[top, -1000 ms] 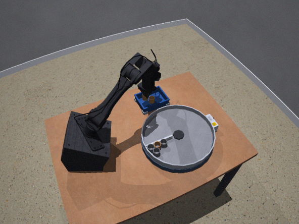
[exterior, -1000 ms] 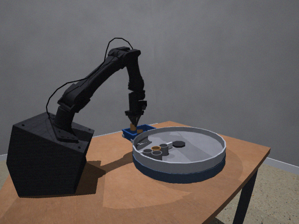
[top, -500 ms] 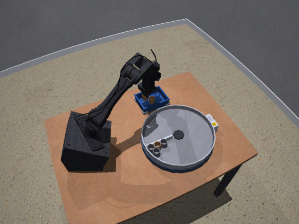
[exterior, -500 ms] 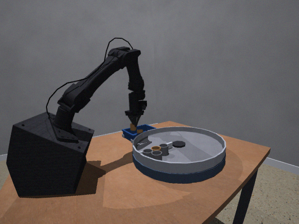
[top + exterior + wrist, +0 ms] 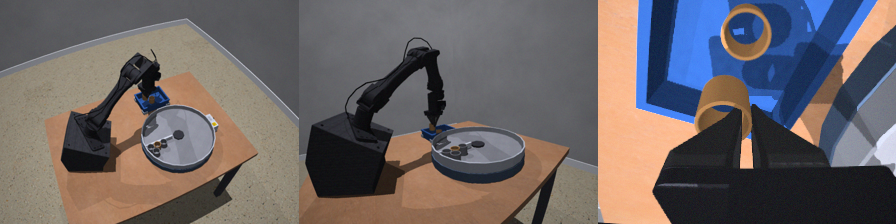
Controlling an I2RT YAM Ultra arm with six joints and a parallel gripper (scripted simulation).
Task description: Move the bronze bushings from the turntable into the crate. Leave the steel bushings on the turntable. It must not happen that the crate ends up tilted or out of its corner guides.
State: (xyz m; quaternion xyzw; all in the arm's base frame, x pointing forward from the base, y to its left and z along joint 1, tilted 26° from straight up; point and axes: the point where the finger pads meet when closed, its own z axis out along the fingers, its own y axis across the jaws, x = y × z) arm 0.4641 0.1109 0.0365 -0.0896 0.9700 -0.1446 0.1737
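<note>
Bronze bushing (image 5: 144, 97) (image 5: 431, 126) (image 5: 723, 94), a plain short tube with a warm brown-orange wall and a wide round bore, is hanging from the end effector (image 5: 147, 96) (image 5: 435, 126) (image 5: 746, 111) above the left part of the blue crate (image 5: 157, 101) (image 5: 428, 135) (image 5: 693, 50). The fingers are pinching its wall, almost together, with one tip reaching inside the bore and the other staying outside. In the wrist view the tube is showing its open end and its smooth outer side.

A second bronze bushing (image 5: 151, 99) (image 5: 438, 131) (image 5: 746, 55) is standing upright inside the crate, matching the first in colour and form. The crate is sitting level on the desk (image 5: 126, 151) (image 5: 430, 197) (image 5: 623, 125), at the far side, with pale corner guides (image 5: 145, 111) (image 5: 421, 135) showing at its corners.

Nearer and to the right, the turntable (image 5: 197, 141) (image 5: 501, 162) (image 5: 878, 115) is carrying a third bronze bushing (image 5: 157, 145) (image 5: 455, 148) on its left side. Three dark grey steel bushings, the left one (image 5: 150, 147) (image 5: 446, 152), the right one (image 5: 163, 142) (image 5: 462, 149) and the nearest one (image 5: 156, 151) (image 5: 455, 155), are clustering around it, all upright. The visible bushings are showing no readable writing or brand. A white box (image 5: 210, 119) beyond the turntable's right rim is bearing a yellow patch.
</note>
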